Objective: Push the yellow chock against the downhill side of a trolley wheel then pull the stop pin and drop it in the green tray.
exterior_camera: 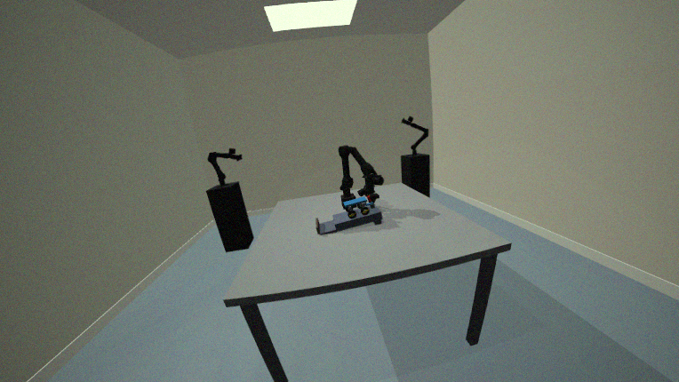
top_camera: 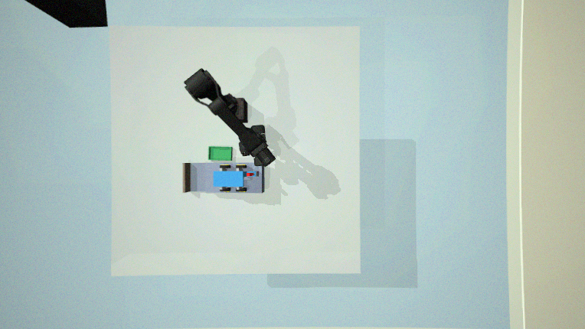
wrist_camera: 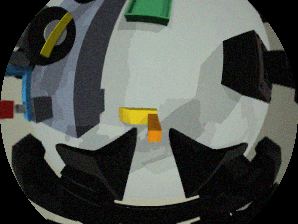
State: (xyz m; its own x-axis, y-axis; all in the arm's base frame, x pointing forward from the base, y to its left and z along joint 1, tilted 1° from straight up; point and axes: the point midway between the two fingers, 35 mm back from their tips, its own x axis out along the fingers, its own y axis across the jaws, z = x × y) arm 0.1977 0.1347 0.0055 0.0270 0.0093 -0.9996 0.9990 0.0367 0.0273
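Observation:
The yellow chock (wrist_camera: 134, 116) with its orange handle (wrist_camera: 154, 131) lies on the table beside the ramp's uphill end; the arm hides it in the top view. My gripper (wrist_camera: 153, 131) is open, its fingertips just short of the chock in the wrist view, the handle showing in line with the gap between them. The blue trolley (top_camera: 227, 178) (exterior_camera: 355, 202) stands on the grey ramp (top_camera: 200, 177) (exterior_camera: 358, 220). The red-headed stop pin (top_camera: 250, 174) (wrist_camera: 6, 109) is at the trolley's uphill end. The green tray (top_camera: 220, 153) (wrist_camera: 149, 11) sits beside the ramp.
A brown end board (top_camera: 186, 177) (exterior_camera: 317, 225) stands at the ramp's low end. The ramp's side wall (wrist_camera: 89, 75) rises left of the chock in the wrist view. My arm's black base (wrist_camera: 246, 66) shows at the right there. Two other arms stand on black pedestals (exterior_camera: 229, 218) (exterior_camera: 415, 172) beyond the table.

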